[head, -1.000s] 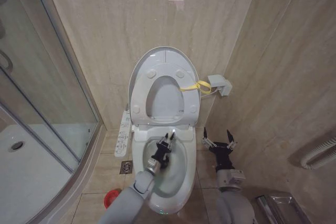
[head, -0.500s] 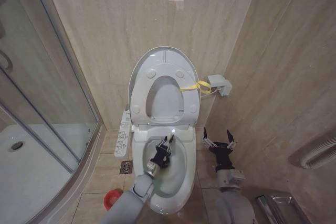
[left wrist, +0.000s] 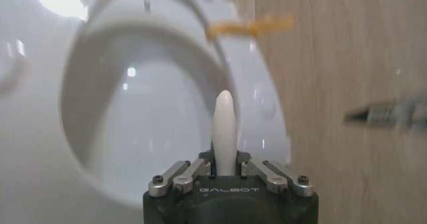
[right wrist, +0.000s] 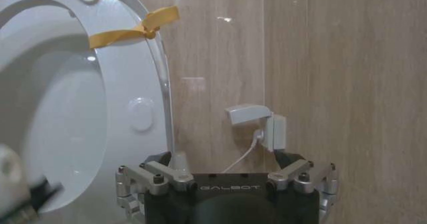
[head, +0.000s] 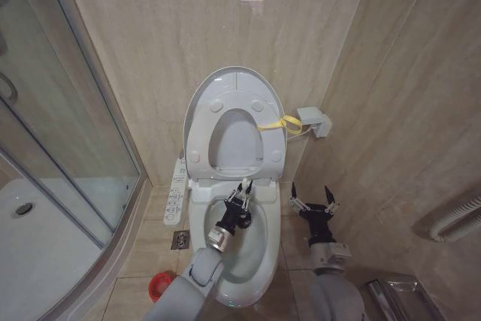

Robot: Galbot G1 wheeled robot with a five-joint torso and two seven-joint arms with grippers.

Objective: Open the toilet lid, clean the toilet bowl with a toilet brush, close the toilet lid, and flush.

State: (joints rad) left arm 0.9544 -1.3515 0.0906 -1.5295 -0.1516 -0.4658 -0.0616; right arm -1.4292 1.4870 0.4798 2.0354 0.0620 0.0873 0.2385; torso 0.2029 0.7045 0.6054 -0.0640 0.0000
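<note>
Left hand (head: 242, 192) is reaching over the toilet bowl (head: 201, 219), near its rear rim, fingers pinching the white handle of the toilet brush (left wrist: 223, 134). In the left wrist view the handle is standing straight out between the jaws; the bristle end is not visible, so contact with the ceramic cannot be confirmed.

Toilet lid (head: 234, 80) is standing raised against the tiled wall, with the ring seat (head: 197, 140) up in front of it and the yellow strap (head: 276, 123) trailing off the edge toward the wall socket (head: 314, 121).

Right hand (head: 313, 202) is waiting beside the bowl on the wall side, fingers spread, holding nothing.

Judged stage: scrubbing, lid and flush steps outstanding.

Risks from here:
- The pinch is sitting on a smooth, tapered handle. Side load from scrubbing could twist the brush in the jaws or let it slide, dropping it into the bowl.
- The left hand is working close under the raised seat. A stroke carried too far back could knock the seat or lid forward onto the arm.
- A stroke too high may be flicking water over the rim onto the floor or the side control panel (head: 176, 189).
- The right hand is idling near the bowl's flank; a wide sweep of the left arm could clip it.
</note>
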